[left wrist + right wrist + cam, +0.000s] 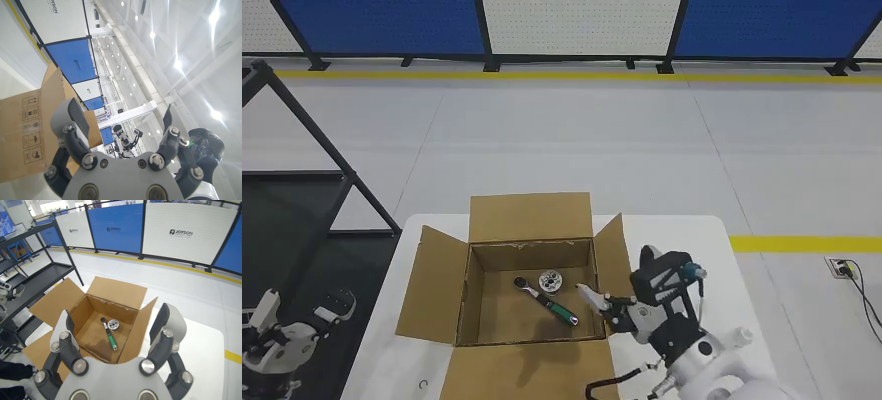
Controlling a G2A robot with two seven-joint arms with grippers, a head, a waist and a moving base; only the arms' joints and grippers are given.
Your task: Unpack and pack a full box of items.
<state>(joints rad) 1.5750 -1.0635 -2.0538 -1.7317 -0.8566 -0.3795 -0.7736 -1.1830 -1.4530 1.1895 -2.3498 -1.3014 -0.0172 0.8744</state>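
Note:
An open cardboard box [438, 285] stands on the white table [682, 235] with all its flaps folded out. On its floor lie a ratchet wrench with a green handle [548, 301] [110, 335] and a round metal part [550, 280] [113, 325], close together at the wrench's head. My right gripper [594, 297] [115, 308] hovers open over the box's right wall, to the right of both items, with nothing between its fingers. My left gripper [302, 308] [121, 104] sits off the table's left side, open, empty and tilted up toward the ceiling, with the box's outer wall [28, 132] beside it.
A black metal shelf rack [302, 200] [37, 275] stands left of the table. Blue and white partition panels [582, 25] close off the far side behind a yellow floor line. Bare tabletop lies to the right of the box.

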